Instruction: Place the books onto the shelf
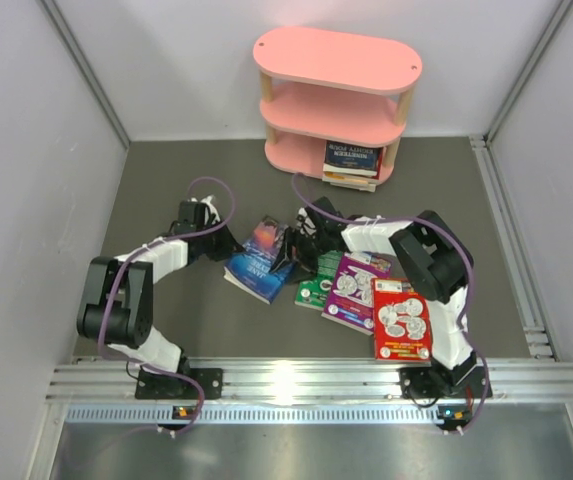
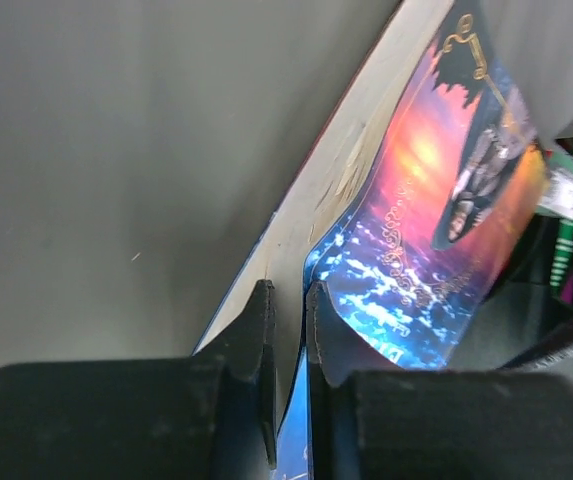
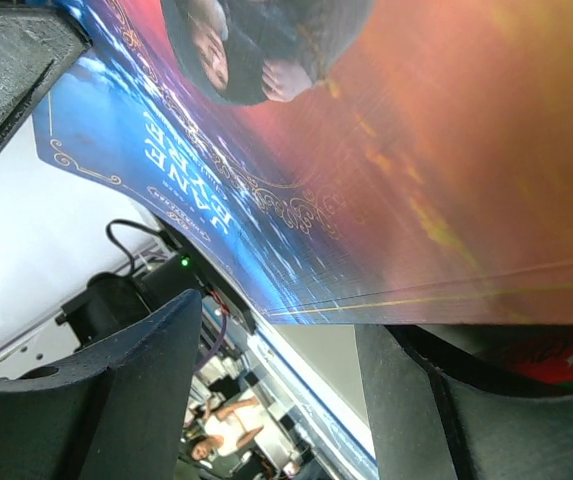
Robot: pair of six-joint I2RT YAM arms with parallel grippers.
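The left gripper (image 2: 288, 290) pinches the edge of a thin paperback book with a blue and orange cover (image 2: 416, 230), which is tilted up off the dark grey table (image 1: 166, 190). The right gripper (image 3: 278, 330) is spread wide just beside that book. Some stacked books (image 1: 351, 158) lie on the bottom board of the pink oval shelf (image 1: 336, 60).

Blue-orange book (image 3: 386, 150) — left pincer (image 3: 276, 340) closed

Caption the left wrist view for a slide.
Left gripper clamped on the edge of the blue-and-orange book.
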